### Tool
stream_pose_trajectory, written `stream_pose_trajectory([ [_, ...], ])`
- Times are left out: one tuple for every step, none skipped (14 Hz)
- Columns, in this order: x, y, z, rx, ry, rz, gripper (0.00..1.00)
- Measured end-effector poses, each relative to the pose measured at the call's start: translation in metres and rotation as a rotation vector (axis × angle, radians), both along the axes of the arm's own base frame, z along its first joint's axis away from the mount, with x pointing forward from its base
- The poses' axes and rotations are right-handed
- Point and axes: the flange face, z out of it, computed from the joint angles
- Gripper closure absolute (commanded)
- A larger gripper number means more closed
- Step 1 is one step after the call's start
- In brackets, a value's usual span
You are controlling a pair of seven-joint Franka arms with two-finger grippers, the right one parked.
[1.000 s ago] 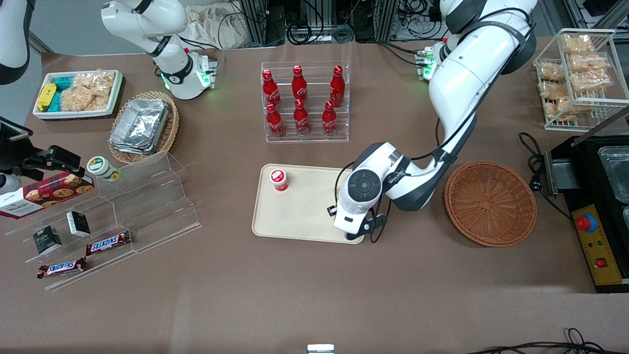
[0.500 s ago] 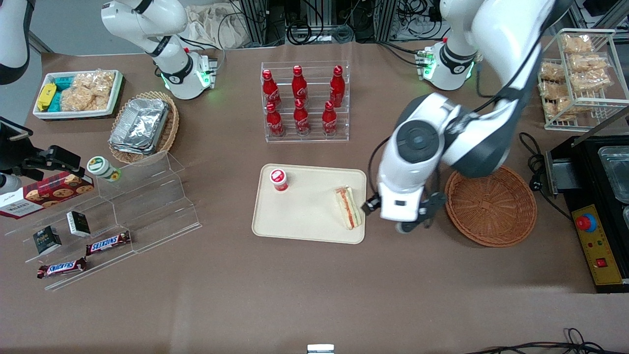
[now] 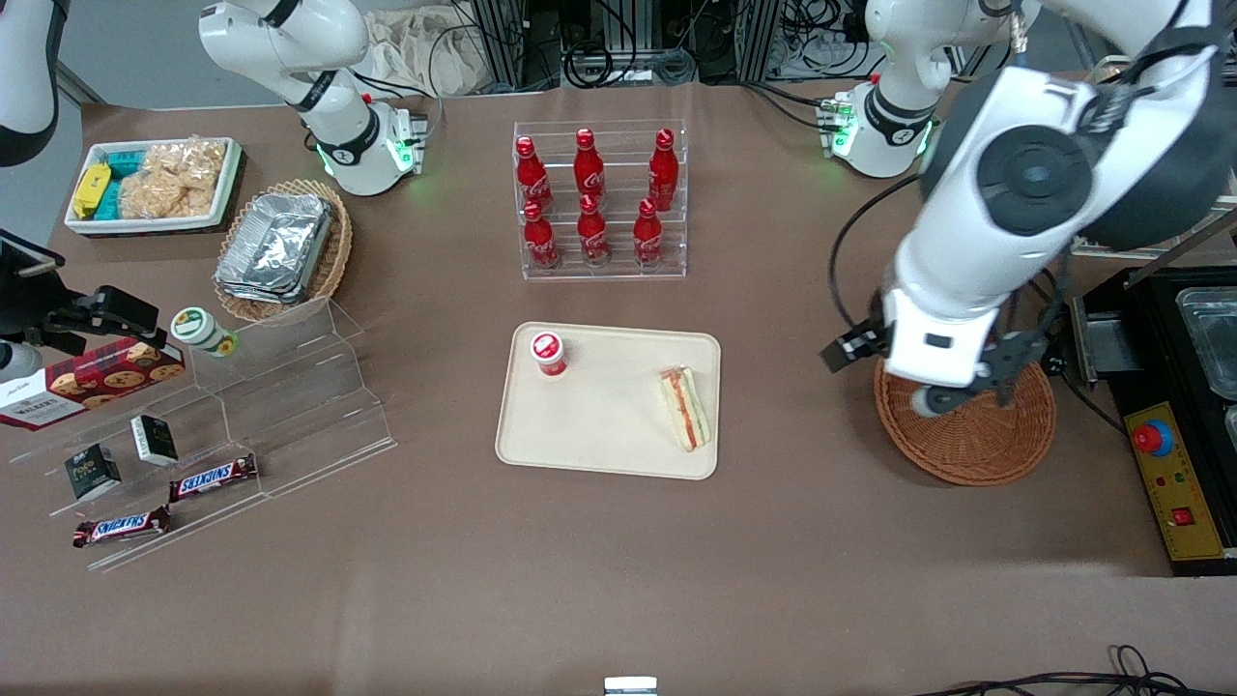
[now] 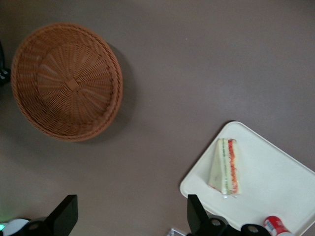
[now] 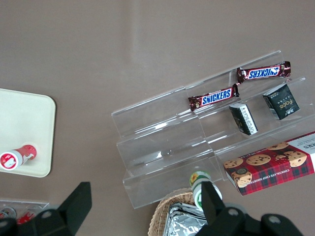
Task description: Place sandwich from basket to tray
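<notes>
One sandwich [image 3: 685, 407] lies flat on the tray [image 3: 599, 425], at the tray's right edge in the middle of the front frame, red-and-green filling showing along its cut side. A small red-capped bottle [image 3: 548, 353] sits on the same tray, at its upper left corner. Right of centre in that frame, the gripper [image 3: 952, 394] hangs above the basket [image 3: 976, 440], over the rim nearest the tray. Its fingers [image 4: 66, 214] are spread wide (nothing between them), and the basket [image 4: 66, 81] holds nothing.
</notes>
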Motion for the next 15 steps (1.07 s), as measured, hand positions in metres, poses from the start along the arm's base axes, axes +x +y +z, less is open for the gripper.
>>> stream_pose_trajectory([
  [0.0, 0.026, 0.005, -0.008, 0.009, -0.038, 0.0],
  [-0.002, 0.054, 0.008, -0.013, 0.018, -0.073, 0.0],
  [-0.007, 0.079, 0.012, -0.019, 0.025, -0.103, 0.0],
  [-0.013, 0.101, 0.016, -0.024, 0.03, -0.133, 0.0],
  [-0.021, 0.121, 0.022, -0.029, 0.032, -0.165, 0.0],
  [-0.029, 0.138, 0.026, -0.033, 0.033, -0.198, 0.0],
  [-0.038, 0.153, 0.031, -0.036, 0.034, -0.23, 0.0],
  [-0.046, 0.167, 0.033, -0.039, 0.036, -0.26, 0.0],
  [-0.054, 0.18, 0.034, -0.043, 0.039, -0.293, 0.0],
  [-0.062, 0.192, 0.034, -0.047, 0.038, -0.321, 0.0],
  [-0.069, 0.201, 0.033, -0.05, 0.027, -0.339, 0.0],
  [-0.078, 0.209, 0.03, -0.051, 0.0, -0.348, 0.0],
  [-0.088, 0.213, 0.027, -0.051, -0.027, -0.351, 0.0],
  [-0.098, 0.215, 0.023, -0.052, -0.044, -0.354, 0.0],
  [-0.106, 0.214, 0.021, -0.054, -0.051, -0.358, 0.0],
])
